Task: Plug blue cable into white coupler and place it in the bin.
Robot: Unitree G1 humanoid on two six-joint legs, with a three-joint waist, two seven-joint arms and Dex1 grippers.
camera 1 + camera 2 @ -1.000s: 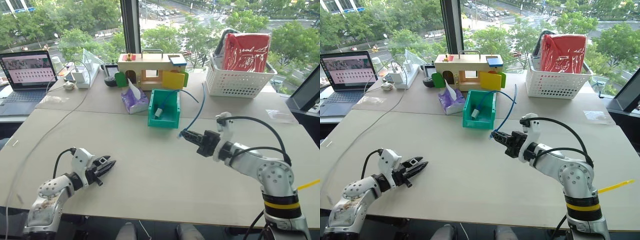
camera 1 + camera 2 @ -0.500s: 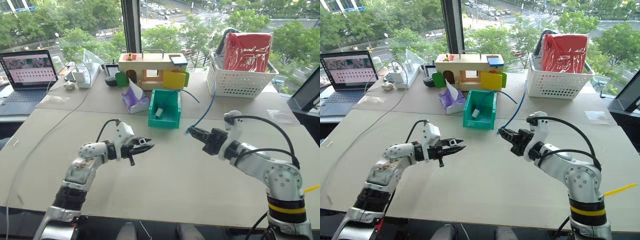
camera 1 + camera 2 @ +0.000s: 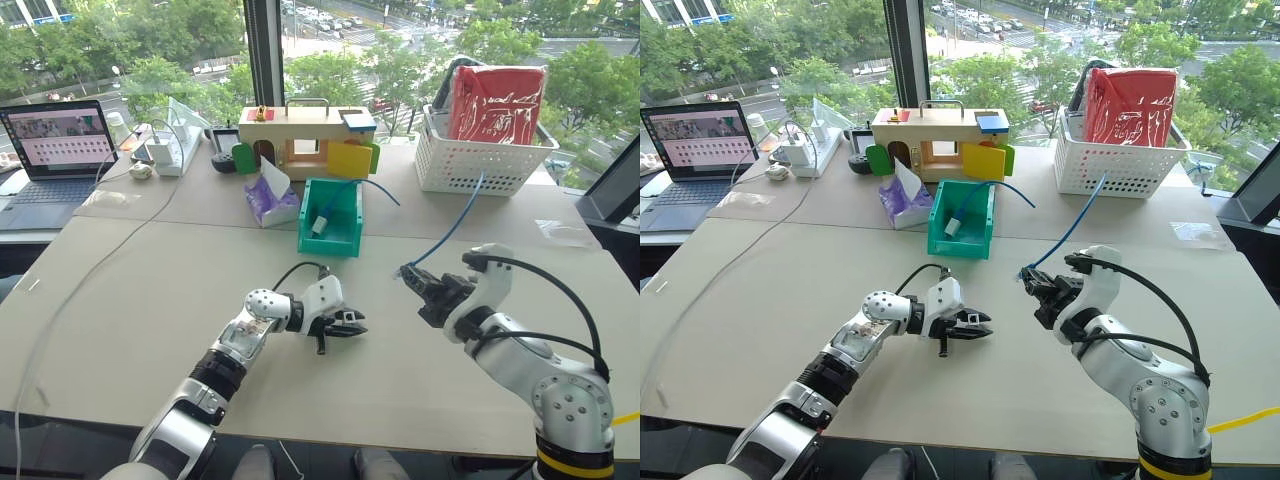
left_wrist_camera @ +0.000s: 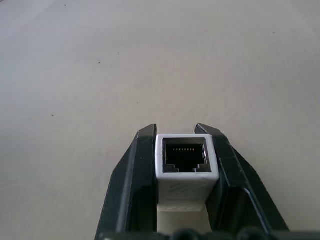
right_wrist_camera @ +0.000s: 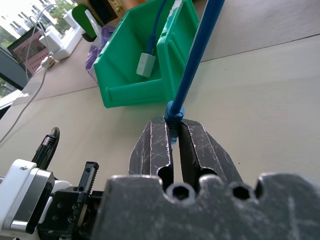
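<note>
Between the two grippers over the bare table (image 3: 150, 300): one open gap, coupler on one side, plug on the other.

Left gripper (image 3: 352, 326) clamped on the coupler (image 4: 186, 159), white block pinched by its side walls between both fingers (image 4: 131, 185), dark socket facing up toward the wrist camera. Coupler's long axis crosswise to the fingers, socket end pointed up. Contact pins visible inside the socket in the left wrist view.

Right gripper (image 3: 412, 275) shut tight on the plug end of the cable (image 3: 455, 222), just behind the blue boot (image 5: 174, 111). Cable's free length up and away over the table toward the white basket (image 3: 480, 160). Plug tip itself too small to make out between the fingers.

Key relation, as a judgement: socket and plug not yet facing each other, near but apart, plug side a bit higher and farther back than the coupler. Axes not yet collinear; needs lining up and a straight push along the coupler's axis, latch orientation unconfirmed. Either arm about equally close to the meeting point.

Farther back: bin (image 3: 345, 238) centred behind the gap, already holding another blue cable and a small pale coupler-like piece. Slightly nearer the left arm's side, reachable by both.

Text: none legible on coupler, cable, bin or the red bag in the basket. Laptop (image 3: 50, 160) screen lit, contents unreadable.
</note>
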